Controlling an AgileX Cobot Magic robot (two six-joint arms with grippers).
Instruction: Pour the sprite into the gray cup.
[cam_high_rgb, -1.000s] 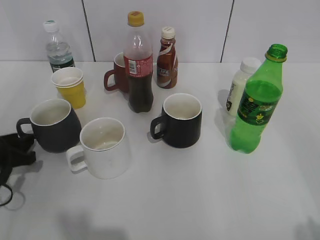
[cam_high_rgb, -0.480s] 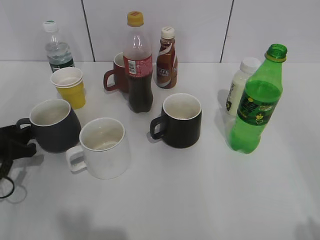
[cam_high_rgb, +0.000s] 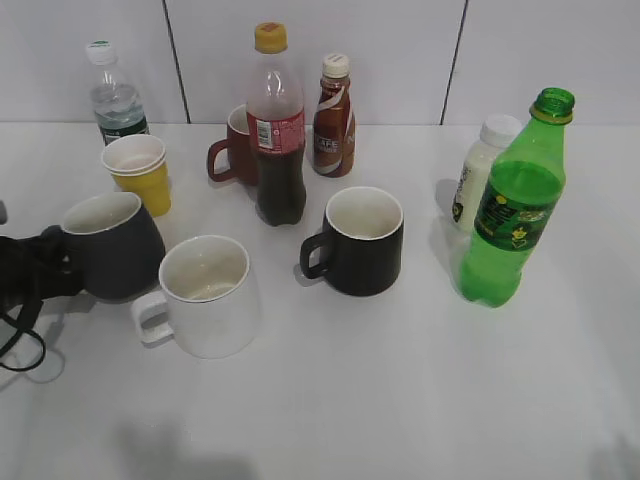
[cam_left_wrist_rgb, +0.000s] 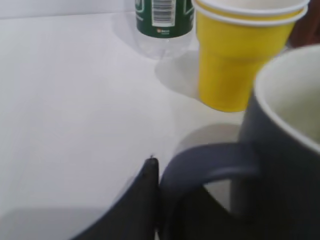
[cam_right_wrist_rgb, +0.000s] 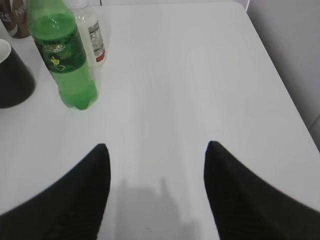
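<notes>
The sprite (cam_high_rgb: 510, 220) is a tall green bottle with no cap, standing upright at the right; it also shows in the right wrist view (cam_right_wrist_rgb: 65, 55). The gray cup (cam_high_rgb: 120, 255) stands at the left, slightly tilted, its handle pointing left. My left gripper (cam_high_rgb: 45, 262) is at that handle. In the left wrist view one finger of my left gripper (cam_left_wrist_rgb: 160, 172) presses the outside of the gray cup's (cam_left_wrist_rgb: 285, 165) handle, and dark gripper parts fill the loop. My right gripper (cam_right_wrist_rgb: 155, 145) is open and empty over bare table, well to the near right of the sprite.
A white mug (cam_high_rgb: 205, 295) sits just right of the gray cup, a yellow paper cup (cam_high_rgb: 140, 172) just behind it. A black mug (cam_high_rgb: 362, 240), cola bottle (cam_high_rgb: 277, 130), red mug (cam_high_rgb: 232, 150), brown bottle (cam_high_rgb: 334, 105), water bottle (cam_high_rgb: 115, 100) and small white bottle (cam_high_rgb: 482, 170) stand around.
My left gripper moved right onto the gray cup's handle. The cup shifted slightly and now tilts. Everything else has stayed still.
</notes>
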